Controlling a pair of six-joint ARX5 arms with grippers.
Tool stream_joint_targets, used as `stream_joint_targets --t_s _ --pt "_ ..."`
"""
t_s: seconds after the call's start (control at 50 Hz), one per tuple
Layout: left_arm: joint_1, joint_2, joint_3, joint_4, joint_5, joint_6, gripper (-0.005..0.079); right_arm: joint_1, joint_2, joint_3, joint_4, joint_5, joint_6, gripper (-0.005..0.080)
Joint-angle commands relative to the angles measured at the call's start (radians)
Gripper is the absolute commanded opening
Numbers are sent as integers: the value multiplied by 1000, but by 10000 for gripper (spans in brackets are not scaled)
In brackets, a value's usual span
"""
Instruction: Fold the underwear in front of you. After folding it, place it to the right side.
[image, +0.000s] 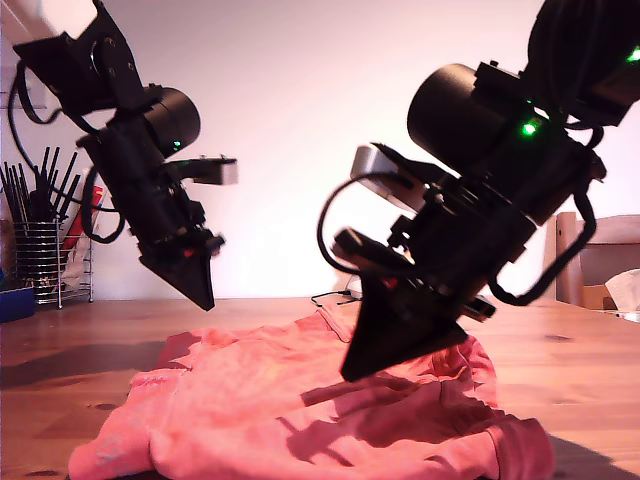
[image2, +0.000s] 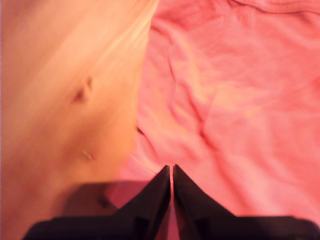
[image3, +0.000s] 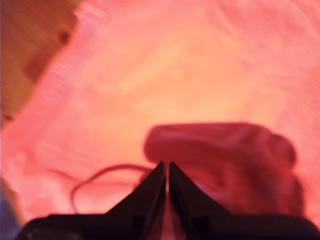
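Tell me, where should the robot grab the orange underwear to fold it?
Probably at an outer edge, coming down from above. The underwear lies spread and rumpled on the wooden table, so only a hem or a raised wrinkle gives the tips something to pinch. My first gripper already hangs over the edge where cloth meets wood.

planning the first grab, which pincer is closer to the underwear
The pincer of my second gripper, on the exterior view's right: it hangs low over the underwear, while my first gripper sits higher.
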Motion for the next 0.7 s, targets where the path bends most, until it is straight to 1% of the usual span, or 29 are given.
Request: stream_joint_targets --t_s 0.0,0.02,0.08,0.18,0.32,0.56,0.68 --pt "6 -26 -7 -2 41 -48 -23 -5 4 10 12 7 4 0" --pt "7 -29 -7 1 50 -72 -23 -5 1 10 16 14 3 0" --pt "10 -37 -7 11 71 -94 -23 -5 -9 10 28 35 3 0" --pt "12 -63 -7 14 111 -111 -23 -5 -38 10 37 72 3 0" --pt "13 -102 -8 9 187 -139 -23 -5 -83 10 38 89 3 0" --pt "13 -173 -16 13 241 -160 -23 -5 -161 10 42 145 -1 0" --pt "21 -240 -78 58 269 -171 -23 -5 -193 10 40 163 -11 0"
